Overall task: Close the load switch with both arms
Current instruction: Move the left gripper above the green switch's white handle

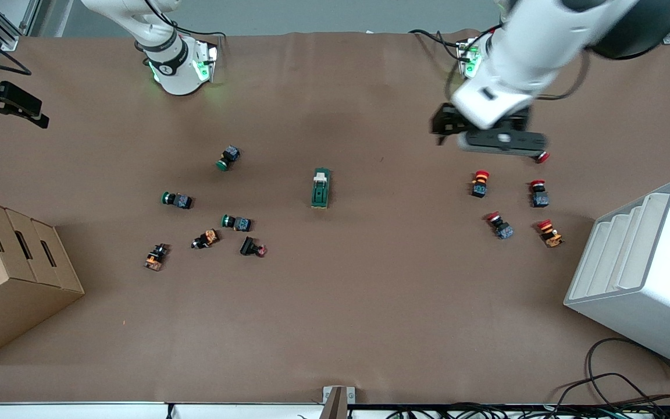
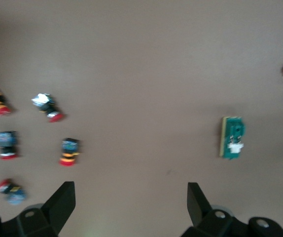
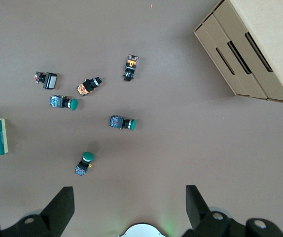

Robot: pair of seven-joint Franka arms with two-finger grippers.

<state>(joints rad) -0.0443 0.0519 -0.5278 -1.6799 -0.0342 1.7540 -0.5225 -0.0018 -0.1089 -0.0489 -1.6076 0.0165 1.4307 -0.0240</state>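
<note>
1. Near the middle of the brown paper-covered surface (image 1: 335, 326), well away from every edge, lies the small dark-green rectangular load switch with its cream lever piece (image 1: 321, 188), untouched and standing alone between two scatters of push buttons.

2. The left arm's black two-finger end effector (image 1: 495, 139) hangs over the red-capped push buttons (image 1: 480, 183) toward the left arm's end of the surface, its fingers spread wide apart and holding nothing. It is not yet over the switch.

3. The right arm's black end effector (image 3: 126, 207) sits high up, off to the side of its own base, fingers likewise spread and empty; I judge it to be waiting.

4. To do this step well, I would bring the left arm across to the switch without dipping among the red buttons, then have one arm brace the green body while the other pushes the lever. A small loose block like that will probably skid if pressed unbraced.

5. The front view shows the left arm's place among the red buttons; so does the left wrist view.

6. The left wrist view shows the switch's white lever clearly. The right wrist view shows the green-capped push buttons (image 3: 128, 123) and slotted cardboard box (image 3: 260, 44) from above.
</note>
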